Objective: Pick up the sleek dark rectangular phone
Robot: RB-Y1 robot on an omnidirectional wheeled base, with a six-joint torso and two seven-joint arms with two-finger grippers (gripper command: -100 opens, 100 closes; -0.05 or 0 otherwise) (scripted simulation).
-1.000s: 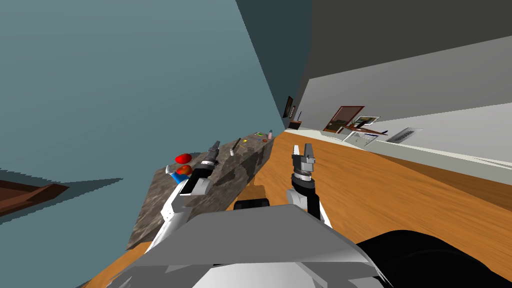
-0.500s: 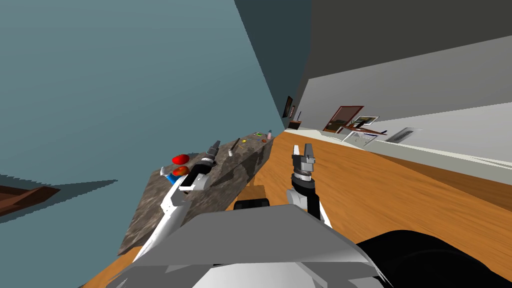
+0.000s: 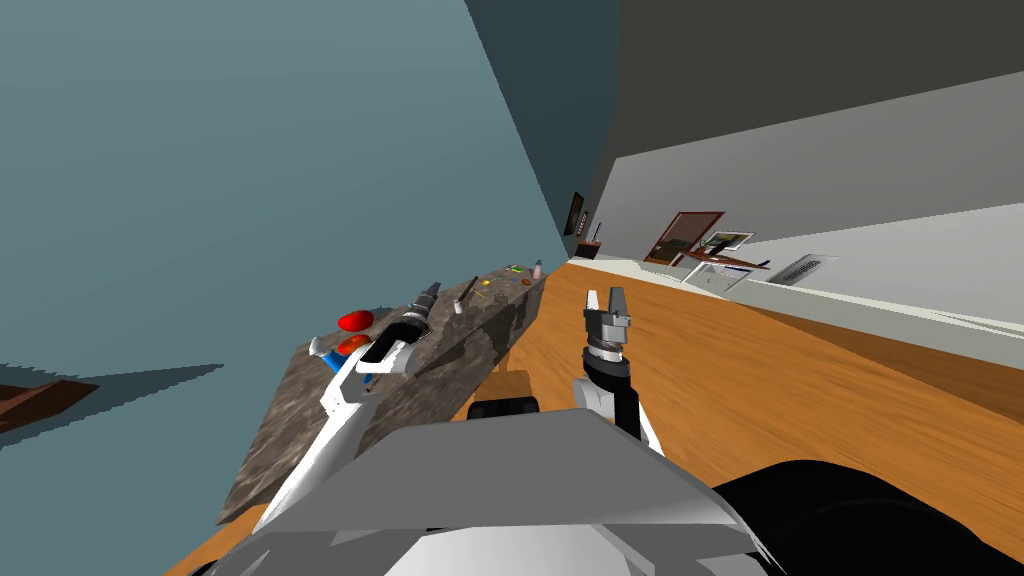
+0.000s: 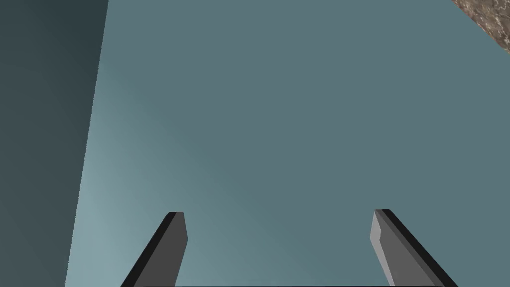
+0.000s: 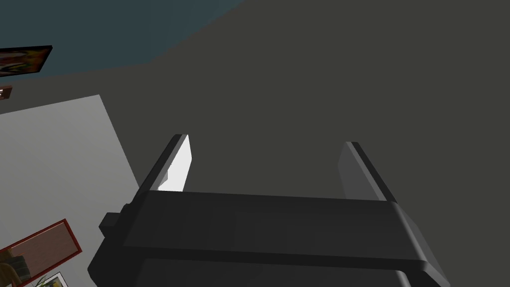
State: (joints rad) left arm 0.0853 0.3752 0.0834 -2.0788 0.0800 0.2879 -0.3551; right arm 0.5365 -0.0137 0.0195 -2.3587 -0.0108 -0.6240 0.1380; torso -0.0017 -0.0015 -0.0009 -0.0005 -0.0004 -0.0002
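A thin dark slab [image 3: 468, 290], likely the phone, lies slanted on the mottled stone counter [image 3: 300, 430] that runs along the teal wall. My left gripper [image 3: 430, 292] hovers over the counter just short of the slab. In the left wrist view the left gripper [image 4: 279, 226] is open, facing the teal wall, with a corner of the counter [image 4: 493, 20] at the edge. My right gripper [image 3: 606, 297] is held upright over the wooden floor, away from the counter. The right gripper [image 5: 264, 162] is open and holds nothing.
On the counter near my left forearm lie a red object [image 3: 354, 321], an orange-red one [image 3: 352, 345] and a blue one [image 3: 320, 352]. Farther along stand a small white bottle [image 3: 459, 306], a yellow item [image 3: 487, 282], a green item [image 3: 514, 268] and a pink bottle [image 3: 537, 269].
My left arm has stretched out lower along the counter, its elbow sliding left. The whole view has shifted a little, so I have moved slightly. The right arm holds still.
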